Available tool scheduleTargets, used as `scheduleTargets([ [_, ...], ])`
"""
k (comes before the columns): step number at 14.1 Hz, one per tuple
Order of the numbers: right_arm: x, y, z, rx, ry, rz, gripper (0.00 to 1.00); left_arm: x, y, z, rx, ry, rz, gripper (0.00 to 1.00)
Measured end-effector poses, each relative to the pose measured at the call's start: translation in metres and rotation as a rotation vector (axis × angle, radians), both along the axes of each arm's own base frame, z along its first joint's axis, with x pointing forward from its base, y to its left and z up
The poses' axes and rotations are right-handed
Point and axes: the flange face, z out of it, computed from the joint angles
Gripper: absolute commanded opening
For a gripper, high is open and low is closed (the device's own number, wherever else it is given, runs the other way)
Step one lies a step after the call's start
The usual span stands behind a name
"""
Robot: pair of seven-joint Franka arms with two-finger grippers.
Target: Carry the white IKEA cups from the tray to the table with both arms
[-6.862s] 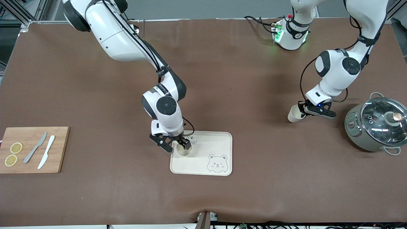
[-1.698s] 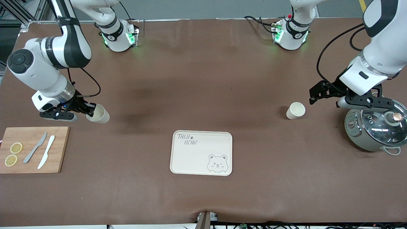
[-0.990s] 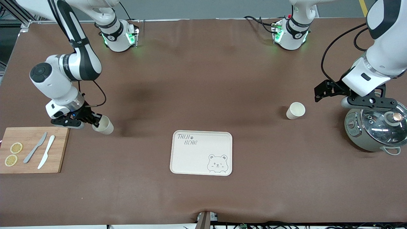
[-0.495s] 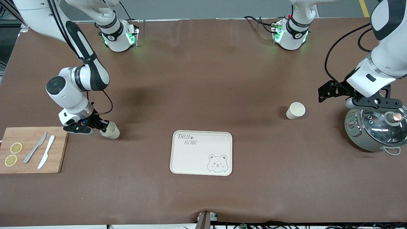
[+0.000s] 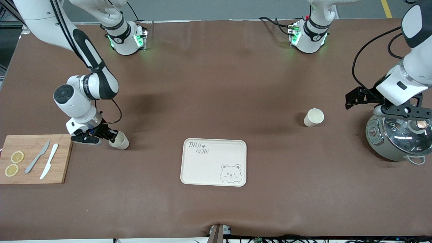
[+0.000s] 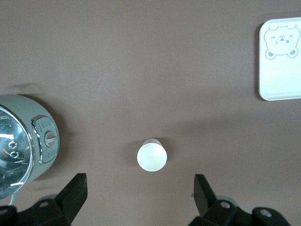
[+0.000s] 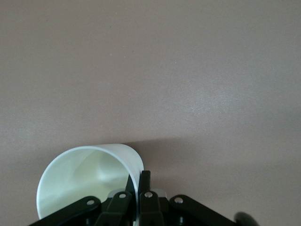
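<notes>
The brown cloth-covered surface point(image 5: 216, 84) now carries both cups off the tray point(image 5: 202, 168), which sits bare near the middle of the surface.

Over the past second your right gripper point(image 5: 107, 135) has carried its cup point(image 5: 118, 140) down and toward the front camera, from beside the wooden cutting board's point(image 5: 64, 158) upper corner to a spot low over the surface between board and tray. It is clamped on the cup's rim (one finger inside the wall, one outside, as the right wrist view shows point(image 7: 89, 183)). You cannot tell from these views whether the base is touching the cloth yet, and the cup looks tilted.

Your left gripper point(image 5: 357, 98) has drifted up and away toward the pot point(image 5: 398, 136) at the left arm's end, with its fingers spread wide and nothing between them. The other cup point(image 5: 314, 117) stands upright on the surface, alone and well apart from the tray.

So the task looks nearly finished: one cup is delivered, and the second only needs setting down and releasing. Check that it is level before you let go, since a rim grip on a tilted cup could tip it.
</notes>
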Motion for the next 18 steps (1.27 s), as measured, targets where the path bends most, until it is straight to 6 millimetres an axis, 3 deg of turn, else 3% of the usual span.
scheduleTargets([
  [2, 0.002, 0.000, 0.001, 0.000, -0.004, 0.000, 0.54, -0.001, 0.000, -0.003, 0.001, 0.006, -0.012, 1.00],
  [4, 0.004, -0.001, 0.002, 0.000, -0.008, -0.002, 1.00, -0.001, 0.000, -0.004, 0.001, 0.008, -0.014, 1.00],
  [10, 0.007, -0.005, 0.002, -0.008, -0.012, 0.029, 1.00, -0.001, -0.001, -0.004, 0.001, 0.007, -0.027, 1.00],
  [13, 0.012, -0.024, 0.013, -0.019, 0.002, 0.042, 1.00, -0.001, 0.000, -0.004, 0.002, 0.012, -0.035, 1.00],
  [15, 0.013, -0.031, 0.039, -0.023, 0.040, 0.042, 1.00, -0.002, 0.000, -0.004, 0.002, 0.014, -0.035, 1.00],
  [18, 0.012, -0.028, 0.104, -0.025, 0.130, 0.050, 1.00, -0.002, 0.000, -0.004, 0.002, 0.014, -0.036, 1.00],
])
